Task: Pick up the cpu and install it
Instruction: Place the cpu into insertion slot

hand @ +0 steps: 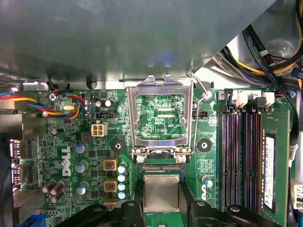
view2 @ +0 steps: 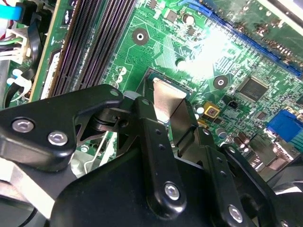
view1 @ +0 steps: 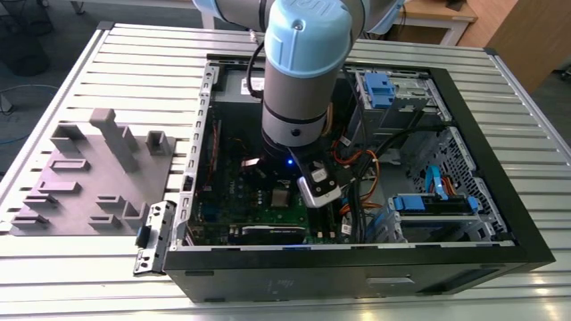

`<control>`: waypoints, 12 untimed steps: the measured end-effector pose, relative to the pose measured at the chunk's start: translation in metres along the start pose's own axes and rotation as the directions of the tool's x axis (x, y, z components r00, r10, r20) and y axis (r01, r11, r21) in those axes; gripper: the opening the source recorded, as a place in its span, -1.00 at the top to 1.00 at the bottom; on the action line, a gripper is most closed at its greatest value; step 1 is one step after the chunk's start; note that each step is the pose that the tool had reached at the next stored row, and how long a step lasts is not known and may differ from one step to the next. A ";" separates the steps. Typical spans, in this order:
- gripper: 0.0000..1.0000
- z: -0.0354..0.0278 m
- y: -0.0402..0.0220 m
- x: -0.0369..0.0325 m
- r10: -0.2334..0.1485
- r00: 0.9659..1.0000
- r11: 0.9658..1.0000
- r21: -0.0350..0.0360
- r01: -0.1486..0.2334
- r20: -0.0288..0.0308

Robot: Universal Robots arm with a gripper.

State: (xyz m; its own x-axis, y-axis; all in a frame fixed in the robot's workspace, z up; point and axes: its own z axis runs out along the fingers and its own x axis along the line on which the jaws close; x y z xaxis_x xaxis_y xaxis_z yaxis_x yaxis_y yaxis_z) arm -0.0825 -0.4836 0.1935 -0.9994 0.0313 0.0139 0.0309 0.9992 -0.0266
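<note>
The cpu [hand: 162, 191] is a shiny silver square over the dark socket [hand: 161, 168] on the green motherboard, just in front of the raised metal load frame [hand: 161, 118]. My gripper [hand: 162, 209] straddles the cpu, with one black finger [hand: 132, 208] on each side of it. In the second wrist view the cpu [view2: 166, 97] sits wedged between the fingers [view2: 150, 137] above the socket's edge [view2: 150, 73]; whether it rests in the socket I cannot tell. In the exterior view the gripper [view1: 283, 195] is down inside the open computer case with the cpu [view1: 281, 198] at its tip.
Memory slots [hand: 236, 156] run close beside the socket. Orange and black cables [view1: 362, 167] and blue drive brackets [view1: 432, 204] crowd the case toward the exterior view's right. A grey plastic tray [view1: 89, 180] with upright blocks lies on the slatted table toward that view's left. Black case walls [view1: 499, 140] surround the board.
</note>
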 end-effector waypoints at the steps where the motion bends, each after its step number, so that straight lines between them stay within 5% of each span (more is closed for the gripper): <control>1: 0.22 0.0000 0.0004 0.0000 0.001 1.000 1.000 0.000 -0.001 0.000; 12: 0.22 0.0016 0.0010 0.0001 0.011 1.000 1.000 0.000 -0.011 0.000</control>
State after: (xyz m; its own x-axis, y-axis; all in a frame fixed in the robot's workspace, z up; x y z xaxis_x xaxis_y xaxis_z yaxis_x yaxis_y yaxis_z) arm -0.0826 -0.4827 0.1919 -0.9990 0.0419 0.0141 0.0415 0.9988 -0.0270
